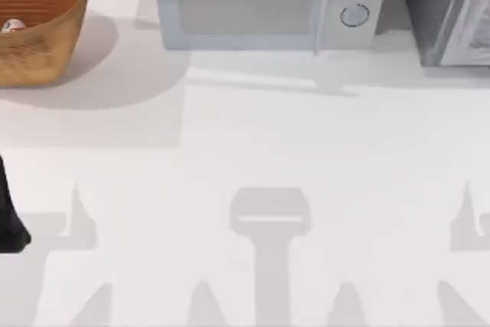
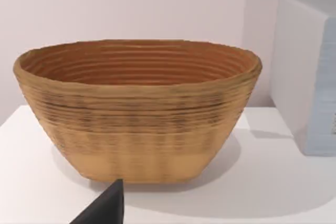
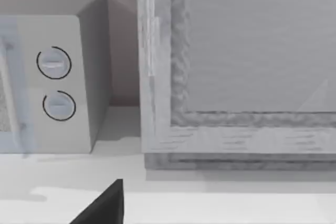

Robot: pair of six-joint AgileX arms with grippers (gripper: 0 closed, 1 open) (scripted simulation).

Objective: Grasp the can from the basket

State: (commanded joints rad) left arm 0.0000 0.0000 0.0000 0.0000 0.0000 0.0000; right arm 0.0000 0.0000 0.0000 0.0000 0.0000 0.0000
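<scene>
The can (image 1: 13,25) lay inside the basket (image 1: 65,17) at the table's far left corner, beside a microwave (image 1: 268,1). The approach step was judged barely begun: nothing was held or touched. The left arm (image 1: 9,216) was seen at the left edge, well short of the basket. Whether its fingers were apart could not be told. A reach over the rim and down onto the can would be called for next.

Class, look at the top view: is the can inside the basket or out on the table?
Inside. The can shows within the basket rim, against its ribbed inner wall, at the table's far left.
</scene>
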